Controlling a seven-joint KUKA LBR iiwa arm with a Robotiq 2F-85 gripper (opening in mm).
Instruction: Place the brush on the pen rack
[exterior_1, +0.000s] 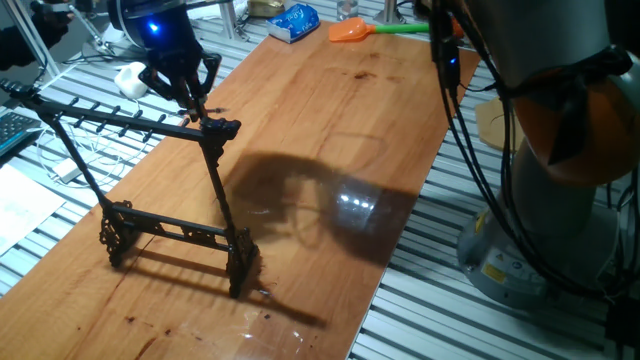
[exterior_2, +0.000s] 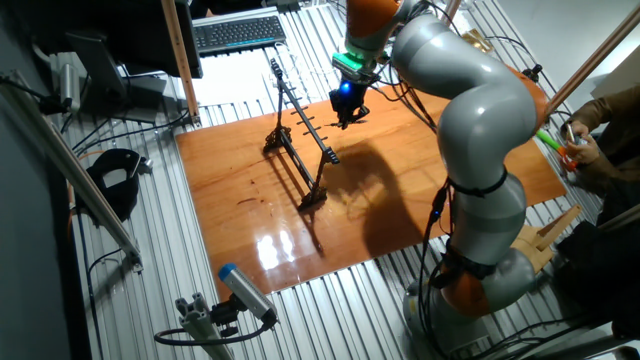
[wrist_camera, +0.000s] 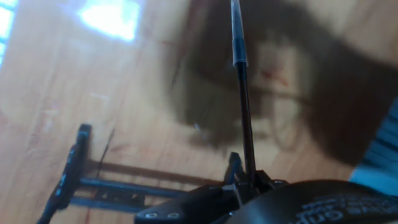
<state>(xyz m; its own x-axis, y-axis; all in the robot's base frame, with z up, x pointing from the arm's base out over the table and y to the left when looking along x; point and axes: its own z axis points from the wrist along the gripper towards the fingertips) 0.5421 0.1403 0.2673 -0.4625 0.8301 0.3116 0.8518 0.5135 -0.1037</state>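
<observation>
The pen rack (exterior_1: 120, 122) is a black frame standing on the left of the wooden table, with a pegged top bar and scrolled feet; the other fixed view shows the rack (exterior_2: 300, 125) too. My gripper (exterior_1: 197, 105) hovers right at the right end of that top bar, fingers pointing down. In the hand view the gripper (wrist_camera: 249, 183) is shut on the brush (wrist_camera: 242, 93), a thin shaft that is dark near the fingers and grey farther out. It sticks out over the bare table. In both fixed views the brush shows as a thin dark line.
An orange scoop with a green handle (exterior_1: 350, 32) and a blue packet (exterior_1: 295, 20) lie at the table's far end. A keyboard (exterior_2: 240, 30) sits beyond the rack. A person's hand (exterior_2: 575, 150) is at the right edge. My arm (exterior_2: 470, 110) arches over the table.
</observation>
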